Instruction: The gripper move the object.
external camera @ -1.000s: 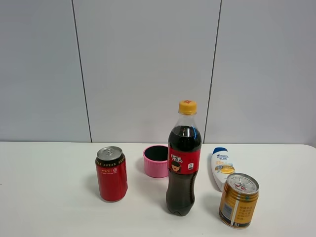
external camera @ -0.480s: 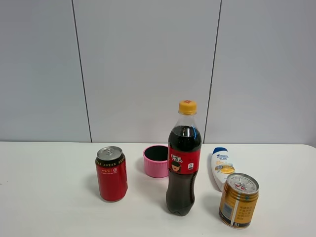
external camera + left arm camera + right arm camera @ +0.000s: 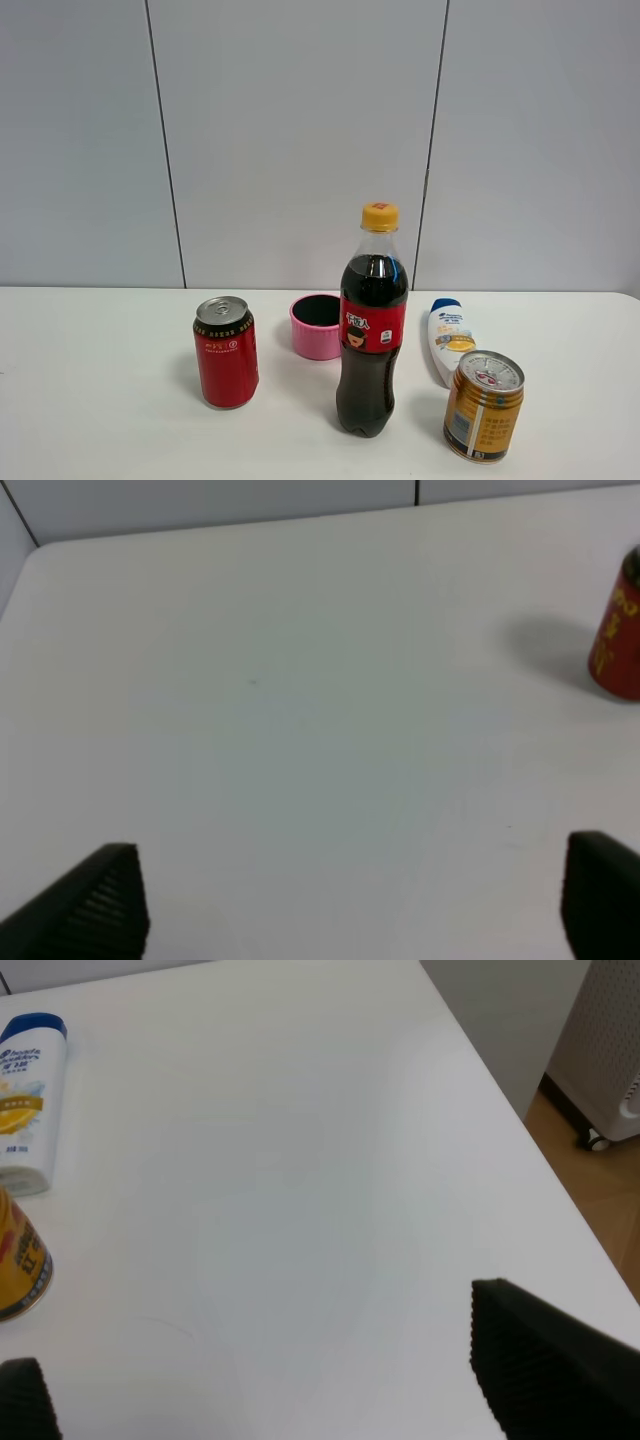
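Observation:
The golden-orange can (image 3: 484, 405) with a silver pull-tab top stands upright at the front right of the white table. Its side also shows at the edge of the right wrist view (image 3: 18, 1260). My right gripper (image 3: 270, 1380) is open and empty over bare table, apart from the can. My left gripper (image 3: 350, 900) is open and empty, its black fingertips (image 3: 100, 905) wide apart over bare table, far from the can. Neither gripper shows in the exterior view.
A red can (image 3: 226, 352) stands at the left and shows in the left wrist view (image 3: 620, 640). A cola bottle (image 3: 372, 330), a pink cup (image 3: 317, 326) and a lying white shampoo bottle (image 3: 448, 338) are mid-table. The table's right edge (image 3: 520, 1130) borders the floor.

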Robot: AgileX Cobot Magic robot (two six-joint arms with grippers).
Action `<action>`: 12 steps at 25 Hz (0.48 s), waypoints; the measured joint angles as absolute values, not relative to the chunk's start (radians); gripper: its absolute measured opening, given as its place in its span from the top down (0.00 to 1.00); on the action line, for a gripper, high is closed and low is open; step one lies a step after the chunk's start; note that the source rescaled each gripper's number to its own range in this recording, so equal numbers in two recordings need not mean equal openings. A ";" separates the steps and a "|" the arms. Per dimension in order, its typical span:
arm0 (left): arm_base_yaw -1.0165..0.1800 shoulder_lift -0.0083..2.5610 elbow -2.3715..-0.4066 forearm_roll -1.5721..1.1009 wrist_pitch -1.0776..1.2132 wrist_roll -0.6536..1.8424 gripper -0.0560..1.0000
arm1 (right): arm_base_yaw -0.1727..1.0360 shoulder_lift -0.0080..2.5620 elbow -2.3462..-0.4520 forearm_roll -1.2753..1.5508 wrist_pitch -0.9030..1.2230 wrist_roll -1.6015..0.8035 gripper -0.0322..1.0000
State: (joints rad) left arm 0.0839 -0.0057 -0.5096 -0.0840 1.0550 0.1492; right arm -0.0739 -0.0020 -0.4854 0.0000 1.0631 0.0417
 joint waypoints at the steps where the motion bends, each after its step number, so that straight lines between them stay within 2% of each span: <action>1: 0.075 -0.006 -0.510 -0.084 1.055 0.148 0.51 | -0.074 -0.002 -0.485 0.000 1.063 0.042 0.00; 12: 0.064 -0.006 -0.510 -0.077 1.055 0.144 0.51 | -0.074 -0.002 -0.485 0.000 1.063 0.042 0.00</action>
State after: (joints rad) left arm 0.0638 -0.0057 -0.5096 -0.0772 1.0550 0.1443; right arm -0.0739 -0.0020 -0.4854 0.0000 1.0631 0.0417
